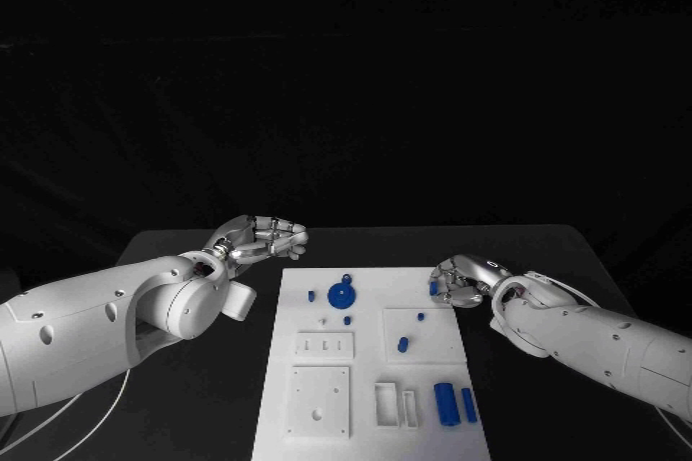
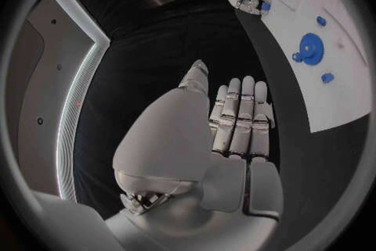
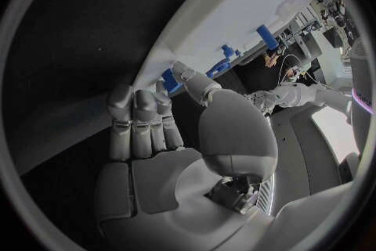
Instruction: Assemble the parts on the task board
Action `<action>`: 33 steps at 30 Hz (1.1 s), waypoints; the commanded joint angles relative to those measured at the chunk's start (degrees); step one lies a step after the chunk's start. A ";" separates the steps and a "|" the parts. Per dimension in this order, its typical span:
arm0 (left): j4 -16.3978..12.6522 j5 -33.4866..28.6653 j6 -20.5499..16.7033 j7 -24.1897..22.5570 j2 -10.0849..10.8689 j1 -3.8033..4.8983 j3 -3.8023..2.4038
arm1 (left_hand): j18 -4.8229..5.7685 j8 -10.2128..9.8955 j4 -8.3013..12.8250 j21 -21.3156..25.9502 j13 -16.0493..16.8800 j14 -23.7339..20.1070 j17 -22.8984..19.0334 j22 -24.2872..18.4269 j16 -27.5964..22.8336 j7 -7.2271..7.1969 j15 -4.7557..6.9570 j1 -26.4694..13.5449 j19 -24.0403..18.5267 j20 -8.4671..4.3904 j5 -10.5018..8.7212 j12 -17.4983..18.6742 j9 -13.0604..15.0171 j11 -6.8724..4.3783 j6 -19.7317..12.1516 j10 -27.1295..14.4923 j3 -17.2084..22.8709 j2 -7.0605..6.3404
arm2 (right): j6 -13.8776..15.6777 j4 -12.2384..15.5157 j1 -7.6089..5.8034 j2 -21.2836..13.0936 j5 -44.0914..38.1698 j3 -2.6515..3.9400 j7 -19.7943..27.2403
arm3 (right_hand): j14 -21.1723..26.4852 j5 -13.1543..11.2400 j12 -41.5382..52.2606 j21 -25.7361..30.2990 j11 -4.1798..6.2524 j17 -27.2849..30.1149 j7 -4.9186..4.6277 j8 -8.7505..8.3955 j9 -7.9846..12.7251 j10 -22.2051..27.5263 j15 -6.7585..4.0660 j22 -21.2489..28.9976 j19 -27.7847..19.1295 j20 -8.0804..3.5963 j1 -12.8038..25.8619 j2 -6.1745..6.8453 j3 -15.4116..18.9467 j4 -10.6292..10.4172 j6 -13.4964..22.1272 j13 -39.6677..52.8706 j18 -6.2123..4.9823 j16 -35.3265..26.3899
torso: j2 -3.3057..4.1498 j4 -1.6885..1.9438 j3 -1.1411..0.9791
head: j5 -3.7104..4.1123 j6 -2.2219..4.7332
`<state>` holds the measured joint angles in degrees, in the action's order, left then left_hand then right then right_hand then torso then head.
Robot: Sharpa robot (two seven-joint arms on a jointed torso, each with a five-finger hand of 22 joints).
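The right hand [image 1: 464, 281] is hovering at the right edge of the task board [image 1: 325, 411], its fingers around a small blue part [image 2: 266, 6] but not yet closed on it, while the left hand [image 1: 260, 239] is waiting off the far-left corner, loosely curled and holding nothing. Best, I'd say, is closing the fingers firmly and lining the part squarely over its seat near the blue gear [image 1: 342, 294] before lowering.
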<state>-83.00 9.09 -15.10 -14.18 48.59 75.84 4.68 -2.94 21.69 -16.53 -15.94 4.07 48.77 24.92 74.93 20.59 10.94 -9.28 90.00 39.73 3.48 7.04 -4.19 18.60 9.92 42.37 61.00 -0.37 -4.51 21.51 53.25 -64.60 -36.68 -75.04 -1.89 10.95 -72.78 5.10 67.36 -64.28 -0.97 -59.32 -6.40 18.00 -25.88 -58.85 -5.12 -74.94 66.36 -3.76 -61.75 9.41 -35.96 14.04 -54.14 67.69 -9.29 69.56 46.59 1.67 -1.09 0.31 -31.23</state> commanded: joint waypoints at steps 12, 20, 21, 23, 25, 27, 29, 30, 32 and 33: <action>0.02 0.28 0.86 -0.30 0.00 0.04 -0.04 | -0.88 -0.27 -0.06 0.33 -0.08 0.32 0.07 1.12 -0.37 0.60 -0.05 0.44 -0.16 0.05 -0.04 0.33 -0.04 0.11 -0.15 -0.42 -0.15 0.16 | 1.81 0.34 0.07 0.17 0.28 -0.01 -1.59 | -0.91 -2.29 0.12 -0.60 1.39 -0.41 0.46 1.20 -1.04 -1.43 -1.51 -0.92 1.04 -0.80 1.07 -1.33 -5.53 -4.22 -3.15 -0.50 -5.71 0.02 | -0.03 0.05 0.08 | 0.02 -0.09; 0.03 0.36 0.91 -0.28 -0.08 0.04 -0.04 | -0.88 -0.27 -0.05 0.34 -0.08 0.33 0.09 1.12 -0.39 0.60 -0.05 0.48 -0.16 0.05 -0.03 0.32 -0.03 0.10 -0.14 -0.42 -0.14 0.16 | 3.28 1.14 0.09 -0.08 0.04 -0.01 -2.17 | -1.12 -2.28 0.18 -0.77 1.58 -0.52 0.65 1.50 -1.37 -1.76 -1.68 -0.94 1.28 -1.03 0.81 -1.40 -6.28 -4.40 -3.58 -0.51 -5.71 0.09 | -0.05 0.15 0.11 | 0.09 -0.16; 0.03 0.36 0.97 -0.22 -0.08 0.04 -0.04 | -0.88 -0.27 -0.05 0.34 -0.08 0.33 0.09 1.12 -0.39 0.60 -0.05 0.49 -0.16 0.05 -0.03 0.32 -0.03 0.10 -0.13 -0.42 -0.14 0.16 | 3.43 1.64 0.09 -0.25 0.04 -0.01 -2.29 | -1.15 -2.28 0.18 -0.79 1.61 -0.53 0.68 1.55 -1.42 -1.81 -1.71 -0.94 1.31 -1.06 0.77 -1.42 -6.41 -4.43 -3.65 -0.51 -5.71 0.10 | -0.07 0.15 0.11 | 0.09 -0.14; 0.05 0.39 1.21 0.11 -0.09 0.04 -0.04 | -0.88 -0.26 -0.06 0.34 -0.07 0.35 0.10 1.12 -0.39 0.59 -0.05 0.49 -0.16 0.05 -0.03 0.31 -0.02 0.10 -0.12 -0.40 -0.13 0.18 | 3.58 2.72 0.08 -0.67 0.04 -0.01 -2.65 | -1.21 -2.27 0.20 -0.82 1.65 -0.55 0.72 1.62 -1.49 -1.89 -1.76 -0.94 1.36 -1.10 0.72 -1.41 -6.58 -4.45 -3.73 -0.52 -5.71 0.10 | -0.10 0.08 0.10 | 0.08 -0.13; -0.08 1.48 1.36 0.85 -0.04 0.05 -0.04 | -0.88 -0.16 -0.09 0.28 0.00 0.84 0.29 1.15 -0.18 0.52 0.10 0.41 -0.07 0.00 -0.05 0.16 0.04 -0.03 0.11 -0.09 -0.12 0.30 | 3.53 4.81 0.06 -1.32 -0.61 0.00 -3.56 | -1.31 -2.27 0.21 -0.87 1.72 -0.56 0.79 1.70 -1.58 -2.00 -1.82 -0.94 1.45 -1.15 0.64 -1.44 -6.79 -4.46 -3.84 -0.52 -5.71 0.11 | -0.17 -0.02 0.11 | -0.05 -0.04; -0.24 2.05 1.34 1.78 -0.06 0.06 -0.04 | -1.03 0.00 -0.05 -0.56 0.21 3.25 1.22 1.31 1.16 0.32 1.16 -0.02 1.41 -0.78 -0.19 -0.31 0.14 -0.63 0.58 1.31 -0.19 0.49 | 3.45 7.01 -0.22 -1.90 -1.59 0.03 -4.72 | -1.39 -2.27 0.23 -0.91 1.77 -0.58 0.84 1.75 -1.65 -2.09 -1.87 -0.94 1.53 -1.21 0.56 -1.46 -6.95 -4.44 -3.91 -0.53 -5.71 0.13 | -0.20 -0.10 0.13 | -0.08 0.05; -0.34 2.49 1.91 3.27 -0.07 0.06 -0.04 | -1.01 0.27 -0.07 -1.51 0.37 5.08 2.05 1.38 2.48 0.06 2.04 -0.41 2.80 -1.51 -0.24 -0.70 0.30 -1.09 1.27 2.49 -0.30 0.56 | 2.89 8.79 -0.92 -2.22 -2.10 0.08 -5.80 | -1.46 -2.25 0.23 -0.94 1.81 -0.59 0.88 1.79 -1.71 -2.17 -1.92 -0.93 1.59 -1.27 0.40 -1.45 -7.16 -4.34 -3.95 -0.53 -5.71 0.12 | -0.25 -0.13 0.10 | -0.16 0.19; -0.26 2.94 3.80 5.48 -0.07 0.07 -0.05 | -1.05 0.55 -0.06 -2.27 0.55 6.27 2.61 1.45 3.48 -0.23 2.64 -0.68 3.81 -2.00 -0.28 -1.12 0.45 -1.51 1.88 3.49 -0.36 0.65 | 2.88 10.11 -1.43 -2.40 -2.59 0.11 -6.57 | -1.48 -2.25 0.27 -0.95 1.83 -0.60 0.89 1.81 -1.74 -2.26 -1.93 -0.93 1.61 -1.29 0.33 -1.46 -7.27 -4.31 -3.97 -0.49 -5.71 0.12 | -0.32 -0.16 0.10 | -0.29 0.33; 0.26 3.54 7.90 9.67 -0.31 0.09 -0.05 | -1.09 0.85 -0.07 -4.09 1.09 8.35 3.88 1.49 5.77 -0.71 3.92 -1.55 5.79 -3.13 -0.54 -2.10 0.67 -2.58 2.77 5.82 -0.63 0.80 | 2.48 11.78 -1.93 -2.59 -3.69 0.14 -7.63 | -1.50 -2.26 0.27 -0.97 1.83 -0.60 0.89 1.82 -1.77 -2.29 -1.94 -0.93 1.64 -1.30 0.36 -1.37 -7.30 -4.31 -3.98 -0.49 -5.71 0.11 | -0.42 -0.20 0.01 | -0.33 0.45; 0.68 3.81 10.59 12.45 -0.66 0.11 -0.05 | -0.98 0.86 -0.09 -4.76 1.32 8.87 4.38 1.51 6.68 -0.77 4.29 -2.35 6.28 -3.55 -1.16 -2.43 0.71 -2.94 2.97 6.68 -0.87 0.93 | 2.15 12.65 -2.31 -2.64 -3.94 0.15 -8.23 | -1.54 -2.23 0.30 -0.98 1.86 -0.61 0.91 1.84 -1.81 -2.38 -1.96 -0.92 1.69 -1.33 0.27 -1.40 -7.44 -4.27 -4.01 -0.46 -5.71 0.11 | -0.55 -0.27 0.01 | -0.38 0.37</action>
<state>-82.61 10.89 -12.40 -9.77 48.32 75.87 4.66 -3.41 22.36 -16.59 -20.21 5.23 57.10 28.94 74.96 26.64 10.13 -5.26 88.24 45.50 0.19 6.21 -6.39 19.27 7.23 45.03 67.04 -1.01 -3.56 24.38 64.98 -66.71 -39.25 -76.29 -1.75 5.94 -74.21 2.83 67.37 -64.94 0.82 -59.86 -4.74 19.46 -27.03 -61.05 -6.91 -74.93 67.90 -4.70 -60.91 8.33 -43.01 9.82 -57.00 67.25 -9.41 69.56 46.28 1.58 -0.97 0.04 -30.92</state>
